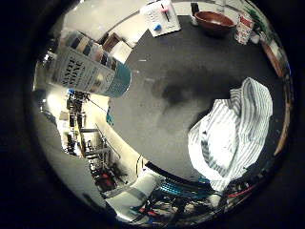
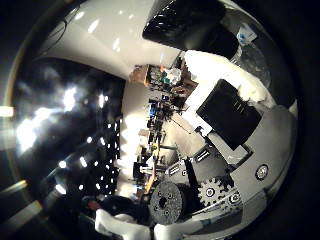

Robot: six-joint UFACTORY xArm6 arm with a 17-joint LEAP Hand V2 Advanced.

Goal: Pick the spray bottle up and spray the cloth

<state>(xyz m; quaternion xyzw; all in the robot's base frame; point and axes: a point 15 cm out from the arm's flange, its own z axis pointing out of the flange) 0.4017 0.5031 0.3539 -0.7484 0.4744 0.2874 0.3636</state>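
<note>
Teal-based and paper-labelled, the cylindrical spray bottle (image 1: pixel 90 67) is seen close to the palm and raised off the dark grey tabletop (image 1: pixel 157 119), so the picking-up step is judged done. The bottle is tilted, its base end pointing out over the table. The white and grey striped cloth (image 1: pixel 233 133) lies crumpled on the tabletop, well apart from the bottle and near the table's edge. A darker patch on the tabletop beside the cloth may be wetness or shadow; which cannot be told. Spraying the cloth is therefore judged still to be done or in progress; the nozzle is not seen.

The white and black hand (image 2: pixel 225 125) is seen by its body, gears and finger parts in the thumb-side view, but whether its fingers are curled round the bottle cannot be told.

Open tabletop is left between bottle and cloth. At the far side a brown round bowl (image 1: pixel 214 21), a white box with a blue knob (image 1: pixel 159 18) and small containers (image 1: pixel 244 26) are grouped, well away from the cloth. The table's near edge is bordered by clutter.
</note>
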